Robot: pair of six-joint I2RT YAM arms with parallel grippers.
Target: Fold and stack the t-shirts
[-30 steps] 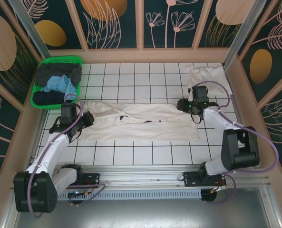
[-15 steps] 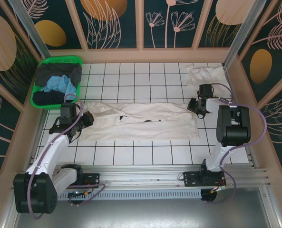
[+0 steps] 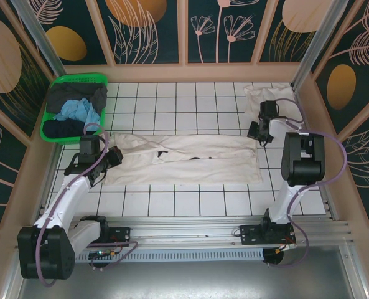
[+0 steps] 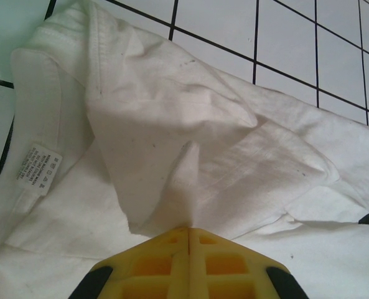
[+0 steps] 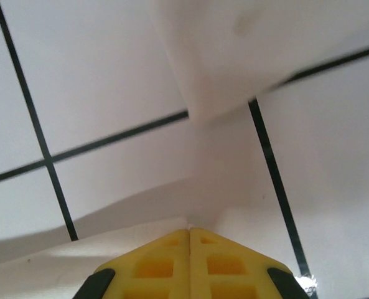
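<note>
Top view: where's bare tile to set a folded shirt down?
Free: the far strip between green basket and folded t-shirt, behind the spread t-shirt; also the near strip between it and the rail. Crowded: both ends, where left gripper and right gripper pinch it.

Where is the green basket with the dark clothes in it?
In the top view, the green basket sits at the far left corner of the tiled table, just beyond the left end of the spread-out white t-shirt.
</note>
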